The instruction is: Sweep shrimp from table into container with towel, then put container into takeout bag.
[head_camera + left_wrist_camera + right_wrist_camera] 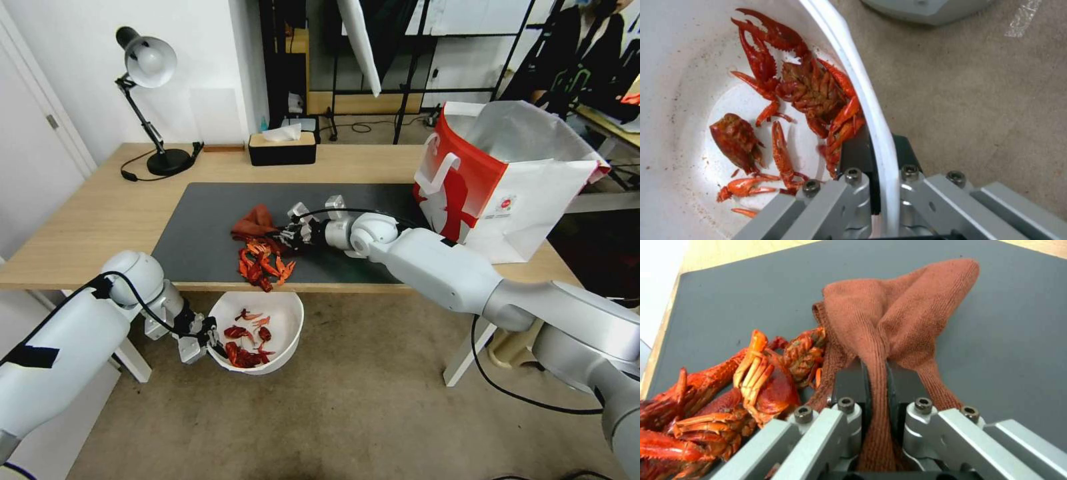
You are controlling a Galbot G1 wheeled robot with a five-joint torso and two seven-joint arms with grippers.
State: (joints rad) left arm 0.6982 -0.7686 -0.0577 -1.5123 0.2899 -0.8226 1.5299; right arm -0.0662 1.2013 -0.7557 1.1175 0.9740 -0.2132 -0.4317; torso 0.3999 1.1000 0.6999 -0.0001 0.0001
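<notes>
The right hand [288, 235] reaches over the dark mat [200, 227] on the surface [87, 220], its fingers [852, 380] pinched tight on a fold of the towel [889, 316]. The towel bunches up just beyond the fingertips, touching the shrimp [263, 263], which lie heaped at the mat's near edge beside that hand. Below the surface edge, the left hand [212, 340] clamps the rim of the container [283, 333], 1 finger inside the wall and 1 outside. Several shrimp pieces already lie in the container, close against that hand. The takeout bag [507, 180] stands open on the surface's right end, well apart from both hands.
</notes>
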